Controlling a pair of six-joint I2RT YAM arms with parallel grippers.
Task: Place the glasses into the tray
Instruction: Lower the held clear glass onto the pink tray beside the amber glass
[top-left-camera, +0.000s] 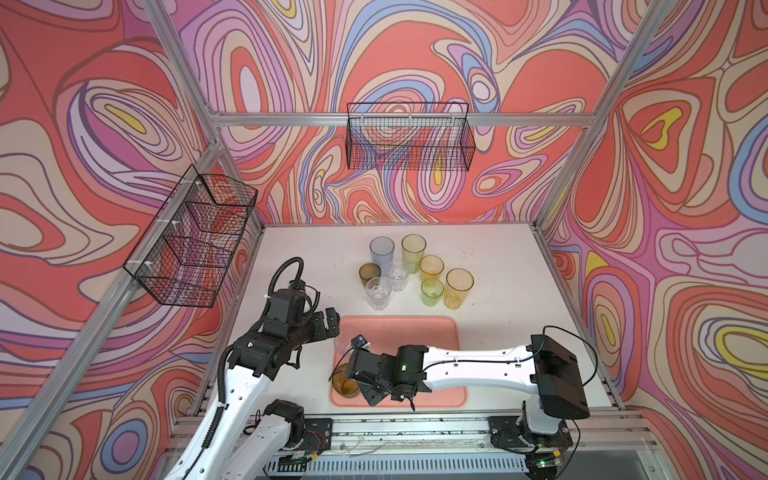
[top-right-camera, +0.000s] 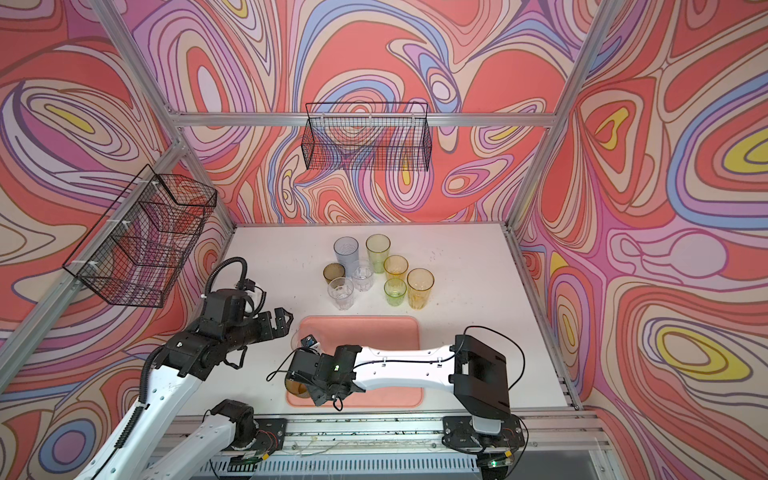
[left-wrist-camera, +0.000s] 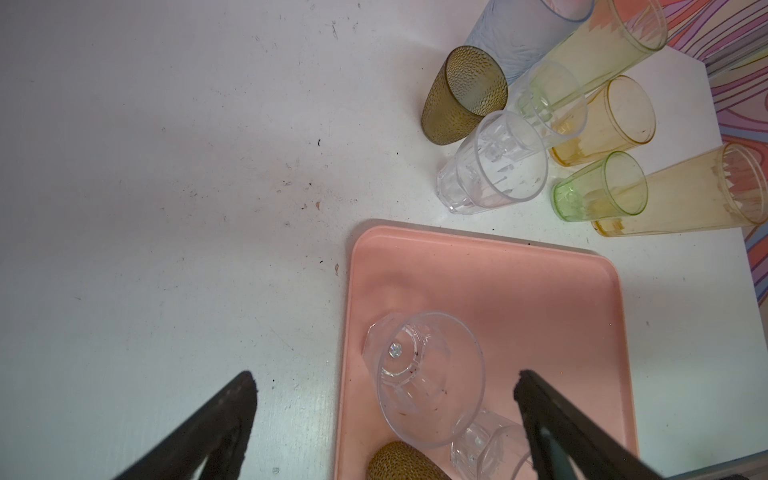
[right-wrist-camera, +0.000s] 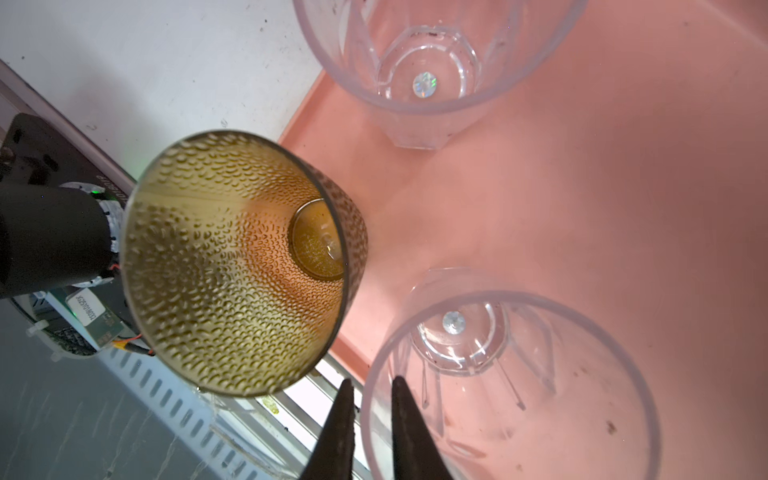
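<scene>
Eight glasses (top-left-camera: 398, 275) stand clustered on the bench (top-left-camera: 498, 270) beyond the tray (top-left-camera: 415, 332) in both top views; on the tray a clear glass (top-left-camera: 347, 338) stands in the far left corner and a brown glass (top-left-camera: 344, 380) in the near left corner; the left gripper (top-left-camera: 328, 323) hangs just beside that far corner, jaws spread wide and empty; the right gripper (top-left-camera: 371, 395) reaches across the tray and points down beside the brown glass, its jaws hidden under the wrist.

Left wrist view: the left gripper (left-wrist-camera: 384, 384) holds its jaws far apart, the clear glass (left-wrist-camera: 428, 382) showing between them untouched; a second clear glass (left-wrist-camera: 486, 449) and the brown glass (left-wrist-camera: 399, 461) stand near it on the tray (left-wrist-camera: 519, 299).

Right wrist view: the right gripper (right-wrist-camera: 372, 380) has its jaws narrowly parted astride the rim of the second clear glass (right-wrist-camera: 511, 395), one inside, one outside; whether they pinch it I cannot tell; the brown glass (right-wrist-camera: 232, 266) stands just beside, the clear glass (right-wrist-camera: 424, 62) farther along the tray (right-wrist-camera: 582, 187).
</scene>
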